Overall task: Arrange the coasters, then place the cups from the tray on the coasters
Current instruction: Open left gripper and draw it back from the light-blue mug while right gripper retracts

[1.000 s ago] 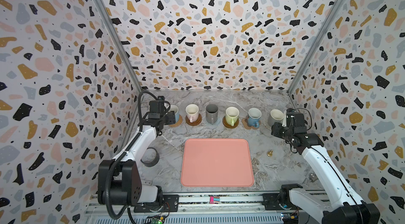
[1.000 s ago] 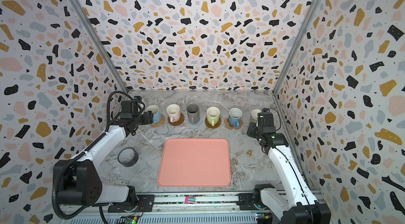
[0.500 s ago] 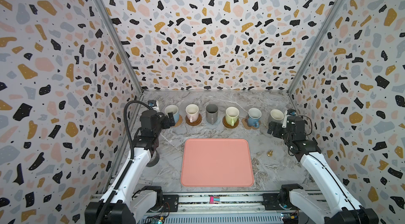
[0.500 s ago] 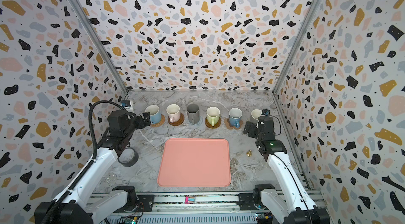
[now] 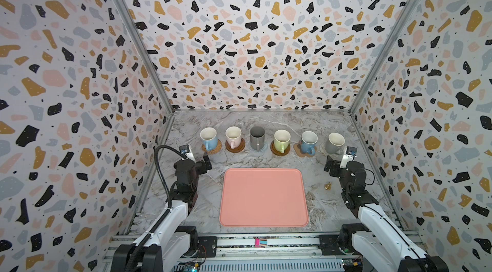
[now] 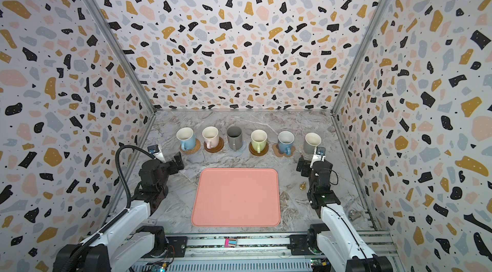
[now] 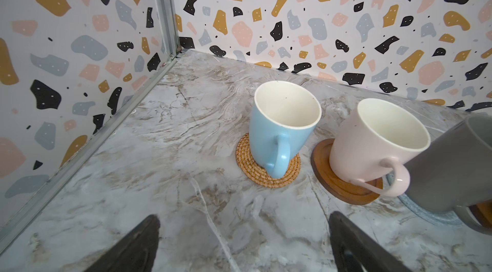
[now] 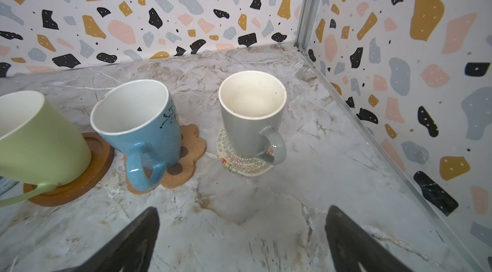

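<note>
Several cups stand in a row at the back, each on a coaster. The leftmost is a blue cup [image 5: 209, 139] [image 7: 279, 129] on a tan woven coaster [image 7: 269, 175]. The rightmost is a light grey cup [image 5: 335, 143] [image 8: 253, 116] on a cream woven coaster [image 8: 245, 167]. The salmon-pink tray [image 5: 263, 197] lies bare in front of the row. My left gripper [image 5: 206, 163] [image 7: 243, 230] hangs open and empty, short of the blue cup. My right gripper [image 5: 328, 168] [image 8: 241, 230] is open and empty too, short of the light grey cup.
A small brass object [image 5: 327, 185] lies on the marble right of the tray, near my right arm. A small metal piece [image 6: 354, 214] sits by the right wall. Patterned walls close in the left, right and back. A metal rail [image 5: 266, 242] runs along the front.
The left gripper has drawn back toward the front, away from the blue cup. Both grippers' jaws have opened wide, and the two end cups stay standing on their coasters.
</note>
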Motion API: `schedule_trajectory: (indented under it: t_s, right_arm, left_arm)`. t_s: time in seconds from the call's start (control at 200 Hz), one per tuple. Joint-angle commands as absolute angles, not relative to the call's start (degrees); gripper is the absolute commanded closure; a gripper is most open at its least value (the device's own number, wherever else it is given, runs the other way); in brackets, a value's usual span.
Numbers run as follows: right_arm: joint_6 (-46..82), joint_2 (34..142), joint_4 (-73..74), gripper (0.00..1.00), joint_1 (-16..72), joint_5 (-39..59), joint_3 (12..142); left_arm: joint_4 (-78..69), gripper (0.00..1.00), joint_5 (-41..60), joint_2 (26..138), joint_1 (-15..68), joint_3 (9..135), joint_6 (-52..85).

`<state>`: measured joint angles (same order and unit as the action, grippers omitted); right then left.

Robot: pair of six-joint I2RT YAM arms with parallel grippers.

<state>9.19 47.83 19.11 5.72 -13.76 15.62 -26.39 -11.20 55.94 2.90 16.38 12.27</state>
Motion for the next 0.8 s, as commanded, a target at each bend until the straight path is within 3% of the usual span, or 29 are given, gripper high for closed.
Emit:
schedule_trajectory:
  t_s: [0.0, 0.285, 0.796]
  right_arm:
    - [6.8, 49.0, 31.0, 0.01, 5.5, -15.4, 13.2]
    - [8.2, 58.8, 46.5, 0.01, 5.5, -18.4, 6.8]
    - [8.0, 61.5, 49.8, 0.01, 4.6, -18.8, 7.0]
  left_arm:
    - [-37.4, 0.01, -15.3, 58.2, 2.6, 15.8, 9.5]
    - [-54.8, 0.00, -19.6, 66.2, 2.6, 8.9, 9.2]
    - [-57.5, 0.00, -18.0, 68.5, 2.6, 9.7, 6.5]
